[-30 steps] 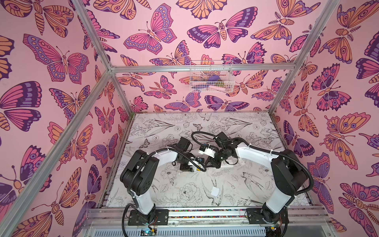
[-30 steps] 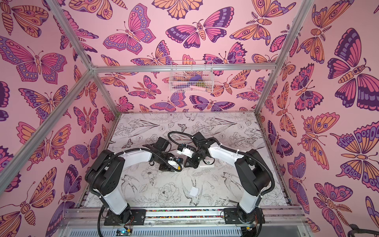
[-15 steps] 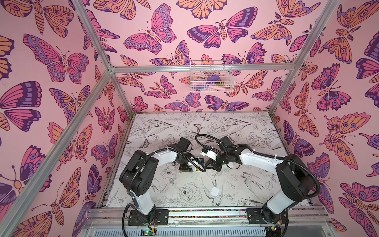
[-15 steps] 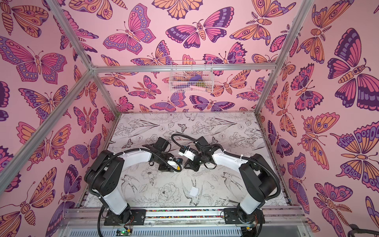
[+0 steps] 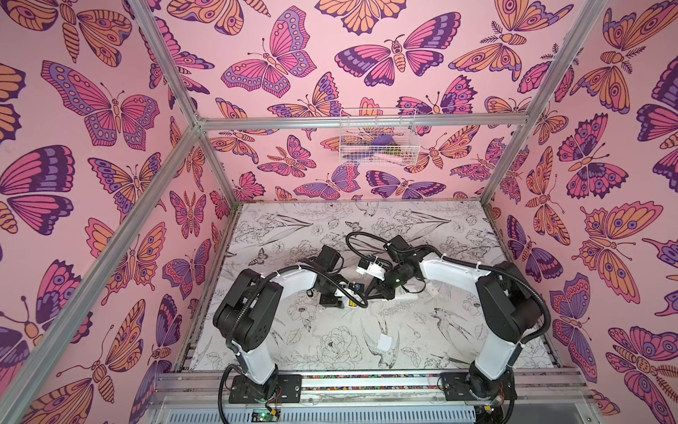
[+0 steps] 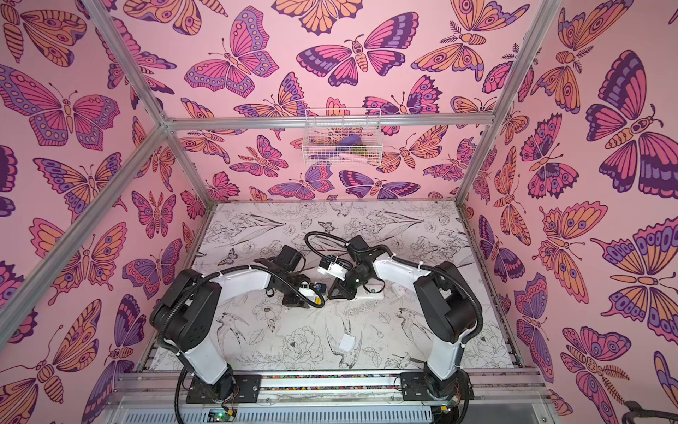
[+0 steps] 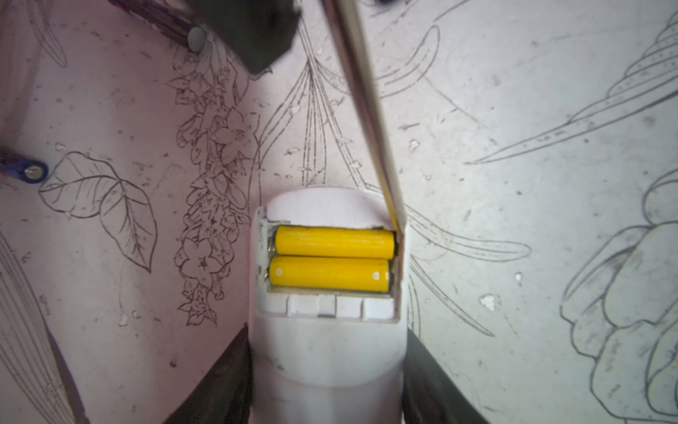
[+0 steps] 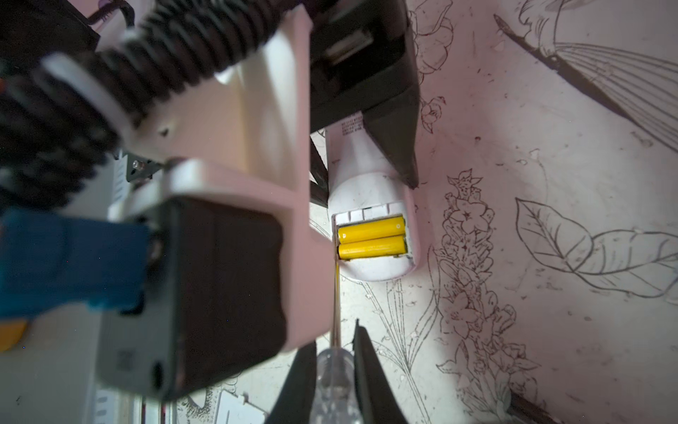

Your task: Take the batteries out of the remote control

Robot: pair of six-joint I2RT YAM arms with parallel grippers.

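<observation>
Left wrist view: two yellow batteries (image 7: 334,242) lie side by side in the open bay of the remote (image 7: 326,367).
Left gripper (image 7: 326,330): partly spread, with fingers clamping the remote's two sides.
Right gripper (image 8: 334,337): narrow, pinching the clear handle of the tool (image 8: 335,378).
Tool tip: at the bay's corner beside one battery's end, possibly touching.

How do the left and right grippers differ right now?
The left gripper spans the white remote, jaws wide; the right gripper pinches the thin tool by its clear handle, jaws nearly shut. The left steadies the remote; the right sets the tool's tip beside the yellow batteries. Both hold something.
</observation>
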